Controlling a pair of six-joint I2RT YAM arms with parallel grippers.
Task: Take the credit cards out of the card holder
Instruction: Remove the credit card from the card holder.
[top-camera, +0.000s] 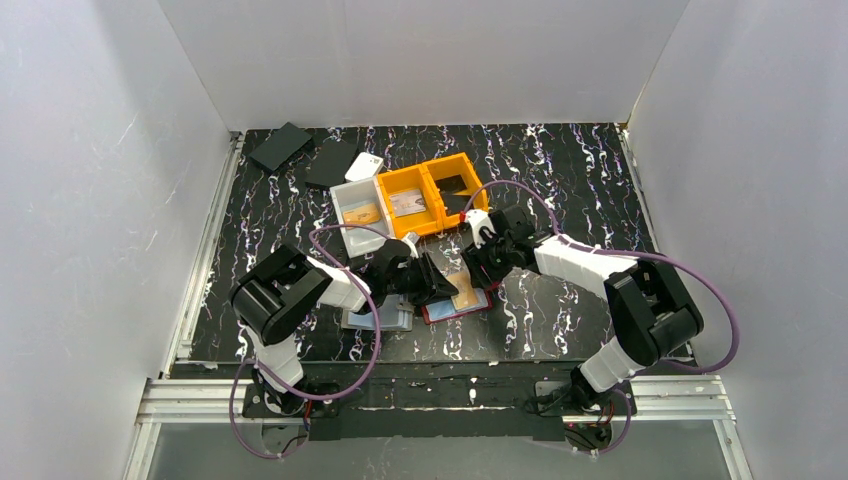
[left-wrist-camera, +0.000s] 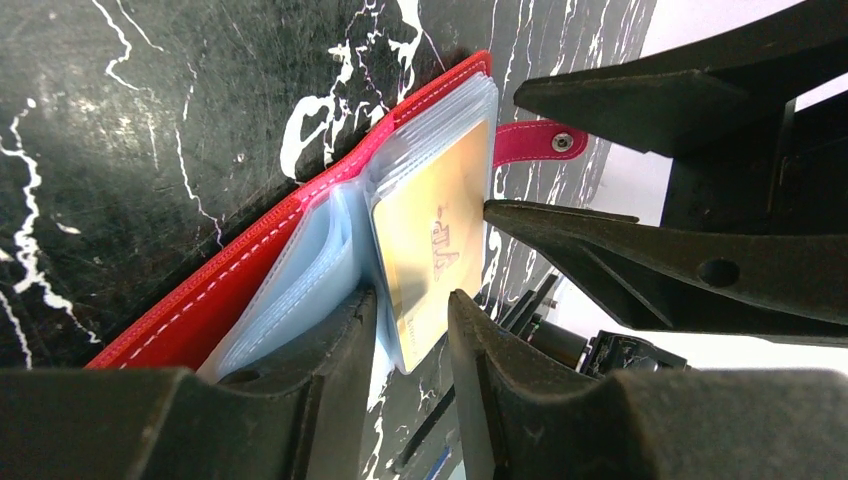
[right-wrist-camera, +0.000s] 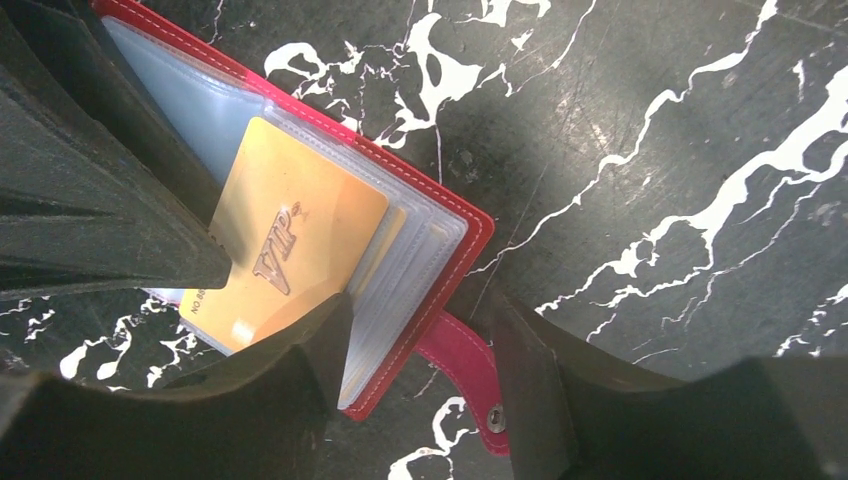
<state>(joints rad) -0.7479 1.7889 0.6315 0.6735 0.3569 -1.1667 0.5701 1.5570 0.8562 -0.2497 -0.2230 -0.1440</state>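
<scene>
At the front middle of the worktop (top-camera: 570, 170), between both arms: red card holder (top-camera: 457, 304) lies open, clear sleeves fanned, gold card (right-wrist-camera: 290, 235) uppermost.

Left end effector (left-wrist-camera: 410, 300): jaws apart, astride the card's edge, no pinch visible.

Right end effector (right-wrist-camera: 418, 300): jaws apart, straddling the holder's outer edge by the snap strap (right-wrist-camera: 465, 365).

Step, as judged: securing the gold card. Next move likely needs one end effector pinching the card alone while the other pins the cover, then a straight pull.

You see a red card holder (right-wrist-camera: 430, 250) with white stitching, a gold card (right-wrist-camera: 290, 235), orange bins (top-camera: 410, 172), and a black, white-veined tabletop (right-wrist-camera: 650, 120).
</scene>
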